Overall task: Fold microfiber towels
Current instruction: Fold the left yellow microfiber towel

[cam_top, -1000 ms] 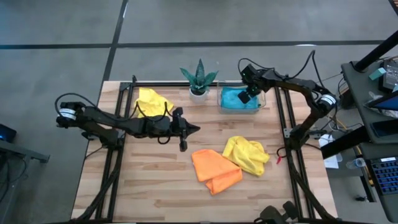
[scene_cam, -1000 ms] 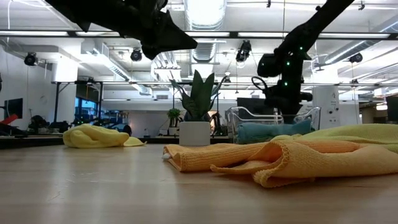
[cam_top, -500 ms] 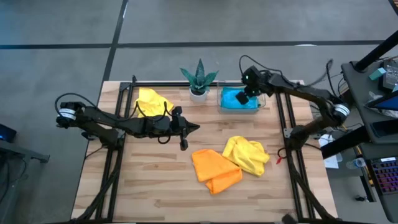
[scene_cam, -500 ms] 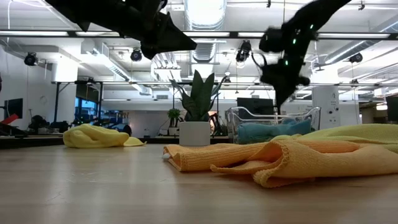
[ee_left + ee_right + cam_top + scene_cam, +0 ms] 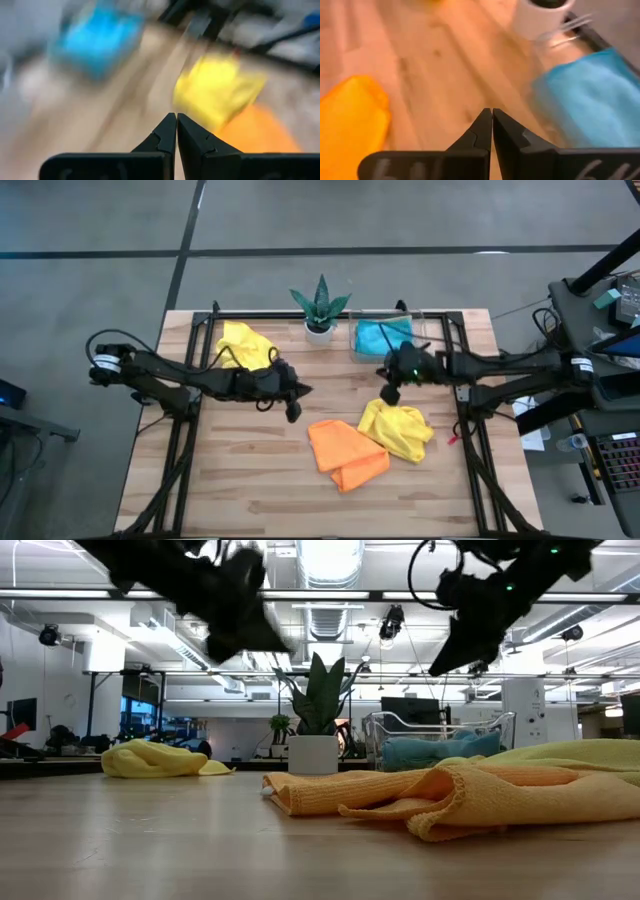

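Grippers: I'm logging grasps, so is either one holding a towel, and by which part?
Nothing is held. The left gripper and right gripper are both shut on nothing, above the table.

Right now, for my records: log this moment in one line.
left gripper: shut, empty | right gripper: shut, empty, above table | yellow towel, orange towel: unfolded

Soft cloth on pale wood

The orange towel point(image 5: 400, 802) shows a rough, matt, looped weave; the table point(image 5: 240, 470) is smooth pale wood planks; the tray point(image 5: 400, 726) is clear glossy plastic; the arms look matt black.
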`<state>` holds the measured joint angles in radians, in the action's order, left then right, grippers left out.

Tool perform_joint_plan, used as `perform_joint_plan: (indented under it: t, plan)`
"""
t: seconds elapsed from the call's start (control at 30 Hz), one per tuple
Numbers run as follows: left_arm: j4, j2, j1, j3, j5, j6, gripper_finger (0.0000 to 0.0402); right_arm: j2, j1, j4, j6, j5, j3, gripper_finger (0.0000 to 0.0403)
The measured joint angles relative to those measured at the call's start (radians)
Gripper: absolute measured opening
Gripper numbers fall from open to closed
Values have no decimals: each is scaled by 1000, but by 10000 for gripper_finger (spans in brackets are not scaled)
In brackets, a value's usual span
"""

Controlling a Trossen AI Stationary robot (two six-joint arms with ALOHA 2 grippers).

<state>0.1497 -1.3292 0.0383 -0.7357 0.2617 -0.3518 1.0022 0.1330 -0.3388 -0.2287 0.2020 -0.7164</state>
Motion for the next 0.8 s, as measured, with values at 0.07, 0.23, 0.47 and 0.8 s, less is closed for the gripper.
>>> perform_joint_plan:
  t: [0.07, 0.23, 0.47, 0.8]
  plan:
    - [-216, 5, -11, -8, 1, -130, 0, -20, -48, 39, 0, 1, 33, 9]
    - [-709, -1, -84, -7, 4, -402, 0, -41, -104, 139, 25, 1, 75, 9]
    - [-698, -7, -201, 15, 8, -382, 15, -20, -103, 196, 65, 1, 80, 9]
    - [-672, -18, -268, 22, 191, -272, 136, 37, -103, 198, 60, 2, 84, 9]
